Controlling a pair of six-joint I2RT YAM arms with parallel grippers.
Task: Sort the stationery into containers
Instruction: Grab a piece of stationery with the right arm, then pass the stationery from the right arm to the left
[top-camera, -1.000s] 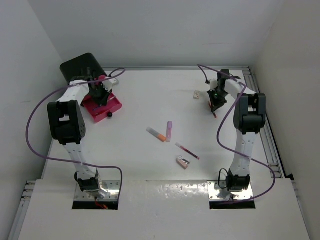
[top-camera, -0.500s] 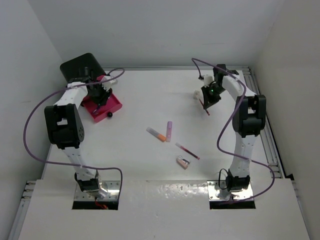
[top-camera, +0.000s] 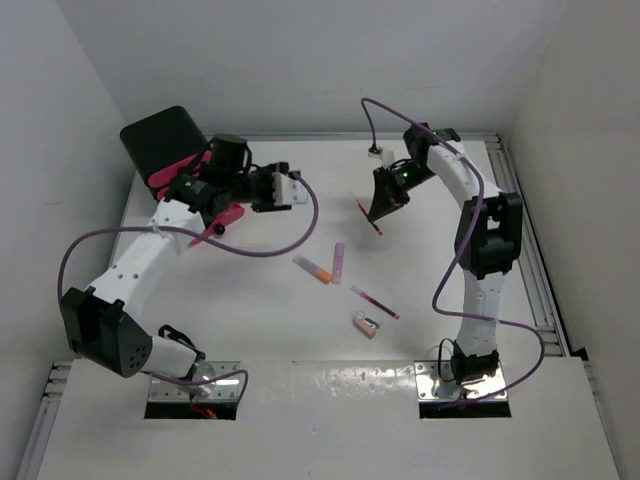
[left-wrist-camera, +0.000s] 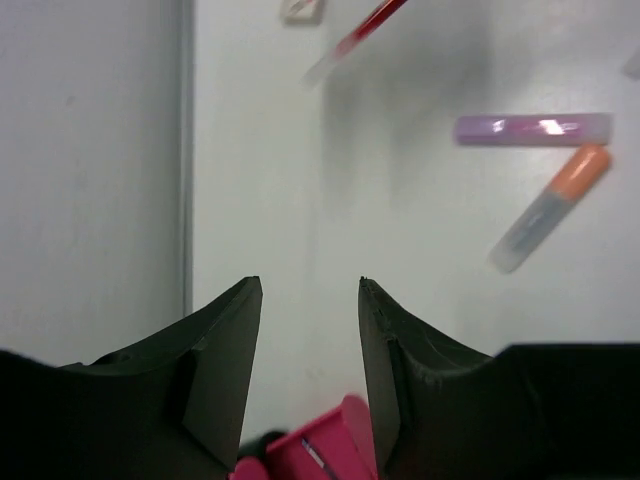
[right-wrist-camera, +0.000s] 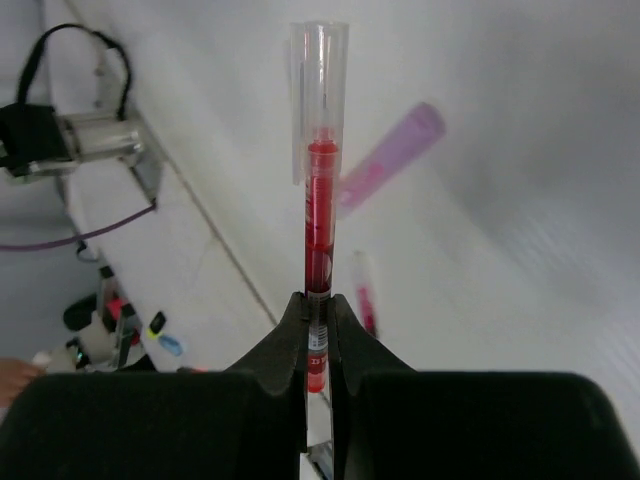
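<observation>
White bench (top-camera: 270, 320) between pale walls is carrying the lilac marker (top-camera: 338, 262) near its middle. Touching that marker's left side, the orange-and-white marker (top-camera: 313, 268) is lying. On the marker's near side, a loose pen (top-camera: 375, 302) and a pinkish eraser block (top-camera: 367, 324) are resting. Beyond the marker, the right hand (top-camera: 378, 212) is clamping a red pen (top-camera: 368, 217) by one end. Beyond and a little left of the marker, the left hand (left-wrist-camera: 310, 285) is hanging with fingers apart and empty to the right of the pink drawer (top-camera: 170, 173), which is sticking out of the black cabinet (top-camera: 160, 135).
</observation>
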